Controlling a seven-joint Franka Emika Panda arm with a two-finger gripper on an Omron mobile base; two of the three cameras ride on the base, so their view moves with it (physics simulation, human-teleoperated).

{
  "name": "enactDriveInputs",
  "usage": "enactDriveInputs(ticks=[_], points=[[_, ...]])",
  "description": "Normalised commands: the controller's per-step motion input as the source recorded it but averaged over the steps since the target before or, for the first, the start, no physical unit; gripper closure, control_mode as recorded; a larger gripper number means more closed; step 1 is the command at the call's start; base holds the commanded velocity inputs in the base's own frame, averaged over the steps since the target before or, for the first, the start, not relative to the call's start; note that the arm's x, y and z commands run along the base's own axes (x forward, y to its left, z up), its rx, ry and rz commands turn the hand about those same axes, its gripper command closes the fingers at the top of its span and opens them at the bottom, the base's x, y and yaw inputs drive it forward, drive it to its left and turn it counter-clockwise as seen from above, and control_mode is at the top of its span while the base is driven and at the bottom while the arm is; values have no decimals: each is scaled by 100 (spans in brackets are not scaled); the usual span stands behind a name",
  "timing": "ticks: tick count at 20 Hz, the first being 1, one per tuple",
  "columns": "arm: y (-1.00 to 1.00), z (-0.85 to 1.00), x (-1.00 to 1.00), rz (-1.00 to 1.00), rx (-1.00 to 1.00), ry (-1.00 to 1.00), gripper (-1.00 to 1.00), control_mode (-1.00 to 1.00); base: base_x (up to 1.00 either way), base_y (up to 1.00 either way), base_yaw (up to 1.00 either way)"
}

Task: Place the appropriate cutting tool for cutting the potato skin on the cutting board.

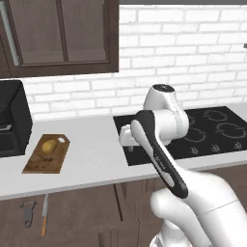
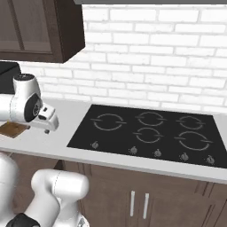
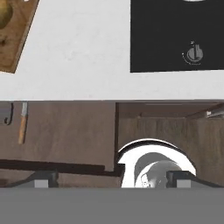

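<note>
One potato (image 1: 48,146) lies on one cutting board (image 1: 42,161) in the left base view, toward the board's far end beside its pale hole. The board sits on the pale worktop (image 1: 91,159) at about nine o'clock in the picture, just right of one black appliance (image 1: 12,118). Below the worktop's front edge, at roughly seven o'clock, two tools lie side by side on a brown surface: one dark grey peeler (image 1: 29,212) and, just to its right, one slim knife (image 1: 44,214) with a wooden handle. One black cooktop (image 1: 212,132) fills the worktop at three o'clock, with the white arm in front of its left end.

From the right base view, the cooktop (image 2: 150,133) shows five ring burners and a row of five knobs along its near edge. A corner of the cutting board (image 2: 13,129) peeks out at nine o'clock, behind the arm.

Looking through the hand view, the claw (image 3: 111,178) has its two dark fingertips (image 3: 43,178) spread wide at six o'clock, gripping nothing. The cutting board (image 3: 15,41) and potato (image 3: 4,15) sit at eleven o'clock on the worktop (image 3: 78,52). One cooktop knob (image 3: 194,54) shows at two o'clock. The knife (image 3: 22,122) lies at nine o'clock, and a sliver of the peeler (image 3: 5,114) touches the left edge beside it, well apart from the board.
</note>
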Motion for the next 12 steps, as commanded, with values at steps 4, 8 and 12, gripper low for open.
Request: enactDriveInputs(ticks=[4, 8, 12], points=[[95, -50, -4, -6, 1, 18, -100, -100, 0, 0, 0], [75, -66, -2, 0, -6, 18, -100, -100, 0, 0, 0], [84, -32, -14, 0, -2, 6, -100, -100, 0, 0, 0]])
